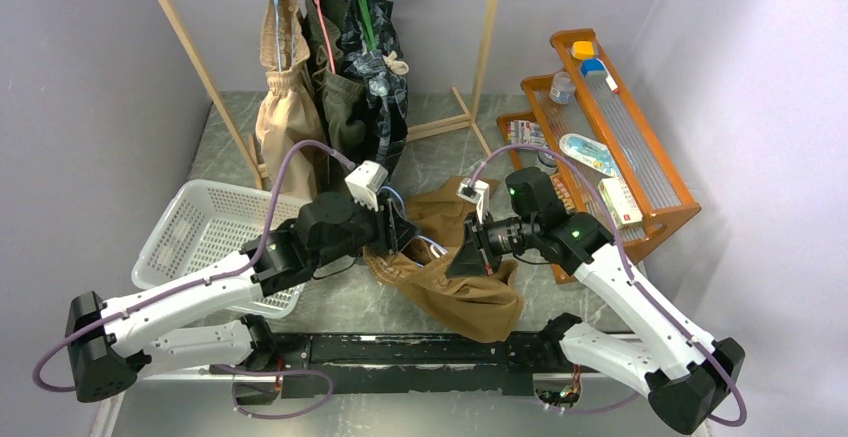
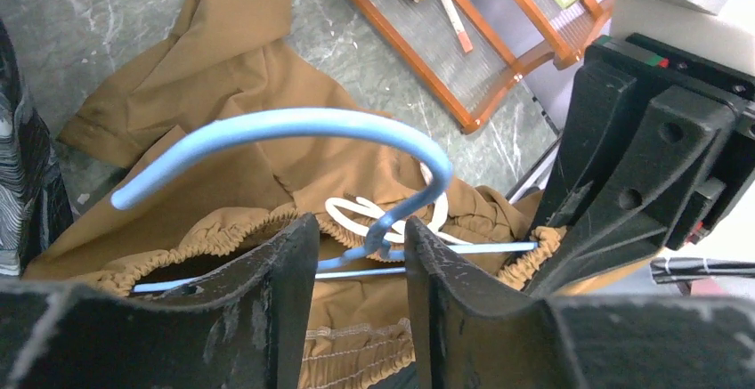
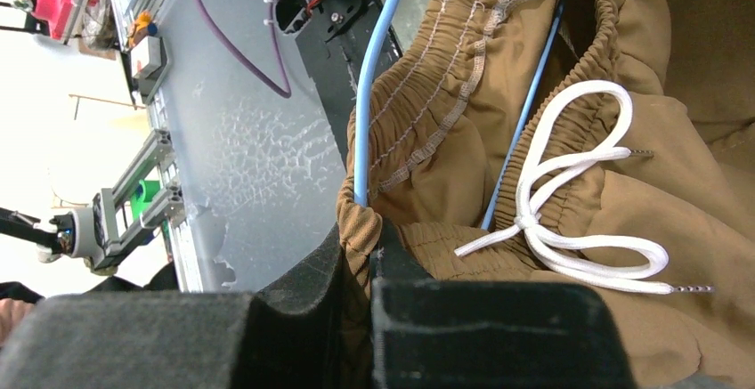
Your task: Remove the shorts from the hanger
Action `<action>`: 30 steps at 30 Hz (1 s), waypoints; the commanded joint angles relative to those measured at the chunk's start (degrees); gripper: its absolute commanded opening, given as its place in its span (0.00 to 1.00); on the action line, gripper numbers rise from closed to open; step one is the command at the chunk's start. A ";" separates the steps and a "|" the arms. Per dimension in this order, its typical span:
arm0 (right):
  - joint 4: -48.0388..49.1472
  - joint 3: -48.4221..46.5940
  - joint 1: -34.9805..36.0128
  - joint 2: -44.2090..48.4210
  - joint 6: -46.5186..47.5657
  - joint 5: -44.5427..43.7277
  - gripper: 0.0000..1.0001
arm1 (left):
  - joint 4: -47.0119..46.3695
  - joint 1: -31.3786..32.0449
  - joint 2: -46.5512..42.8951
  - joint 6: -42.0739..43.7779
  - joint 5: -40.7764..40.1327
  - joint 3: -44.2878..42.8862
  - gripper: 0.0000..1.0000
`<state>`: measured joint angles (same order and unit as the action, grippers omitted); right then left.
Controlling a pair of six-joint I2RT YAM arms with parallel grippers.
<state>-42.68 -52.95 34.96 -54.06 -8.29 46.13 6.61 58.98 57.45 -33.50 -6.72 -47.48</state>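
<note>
Step in hand: freeing the tan brown shorts (image 1: 470,297) from the blue hanger (image 2: 285,126); both are held up above the table (image 1: 340,307) between the arms.
Left gripper (image 2: 361,229): jaws apart on either side of the hanger's twisted neck, not visibly clamped.
Right gripper (image 3: 361,251): pinched tight on the gathered waistband.
Next move: probably steady the neck, then draw the waistband off the bar end.
White basket (image 1: 165,247): no shorts seen inside, though part is hidden by the left arm.
Orange rack (image 1: 672,219): small bottles and boxes.
Wooden rail (image 1: 190,57): beige shorts (image 1: 283,117), olive shorts (image 1: 340,107) and dark patterned shorts (image 1: 385,107) hang here.
</note>
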 commanded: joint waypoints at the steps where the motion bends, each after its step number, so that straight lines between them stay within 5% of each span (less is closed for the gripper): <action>1: 1.82 -1.78 0.26 0.58 1.02 3.33 0.00 | -4.46 0.22 -0.85 -1.99 -4.12 0.81 0.49; 6: 1.77 -0.37 0.30 0.91 0.64 3.91 0.00 | -10.93 0.17 -1.84 -3.20 -3.21 3.40 0.58; 13: 2.16 0.23 0.28 1.27 0.36 3.56 0.00 | -12.24 0.18 -2.76 -5.17 -3.26 4.86 0.37; 20: 2.02 1.29 0.29 0.58 0.35 5.25 0.00 | -15.98 0.17 -5.94 -6.45 -4.08 8.02 0.55; 28: 2.47 0.33 0.28 -0.41 0.19 4.77 0.00 | -12.66 0.17 -4.30 -4.41 -3.32 5.47 0.16; 30: 2.15 -0.02 0.32 -0.49 -0.22 3.49 0.08 | -11.63 0.17 -4.14 -4.46 -4.38 5.20 0.08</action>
<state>-41.87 -51.83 34.98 -54.70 -8.58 49.19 -4.78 59.07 52.90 -38.13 -9.76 -39.88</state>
